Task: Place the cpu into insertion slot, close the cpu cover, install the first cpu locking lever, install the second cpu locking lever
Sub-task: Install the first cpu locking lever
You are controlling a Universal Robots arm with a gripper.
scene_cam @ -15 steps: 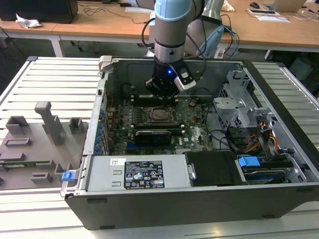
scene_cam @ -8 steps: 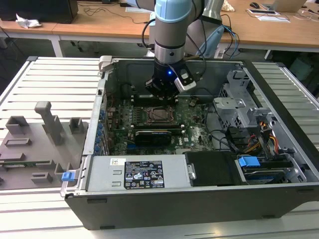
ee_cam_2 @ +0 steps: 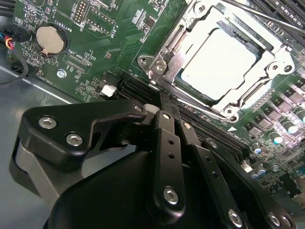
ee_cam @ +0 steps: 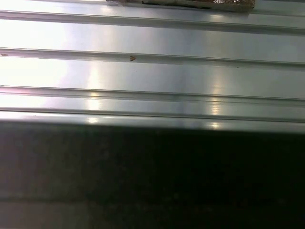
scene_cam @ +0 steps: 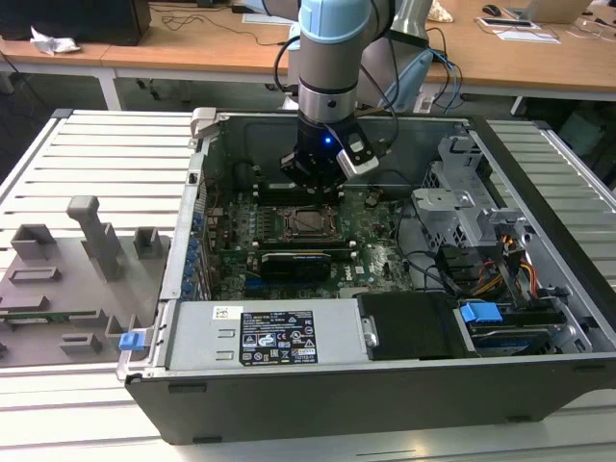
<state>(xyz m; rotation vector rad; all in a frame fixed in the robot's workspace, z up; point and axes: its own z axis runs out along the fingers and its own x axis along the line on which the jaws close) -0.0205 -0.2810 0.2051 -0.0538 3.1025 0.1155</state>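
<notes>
The cpu (ee_cam_2: 217, 64), a dull silver square, lies flat in its socket on the green motherboard. The cpu cover (ee_cam_2: 170, 53), a silvery frame with a square window, is folded down over it. A thin metal lever rod (ee_cam_2: 267, 19) runs along the socket's far side. In the second wrist view my gripper (ee_cam_2: 167, 109) is shut, its black fingers (ee_cam_2: 164, 143) pressed together, with the tips just off the socket's near corner. In the exterior view the gripper (scene_cam: 310, 188) hangs inside the open computer case, just behind the socket and its cpu (scene_cam: 303, 223).
A coin battery (ee_cam_2: 50, 39) and black memory slots (ee_cam_2: 138, 88) lie beside the socket. The case holds a power supply (scene_cam: 279, 337), a drive cage (scene_cam: 462, 202) and cables (scene_cam: 500, 269). A grey fixture tray (scene_cam: 67, 279) sits on the ribbed metal table (ee_cam: 152, 71).
</notes>
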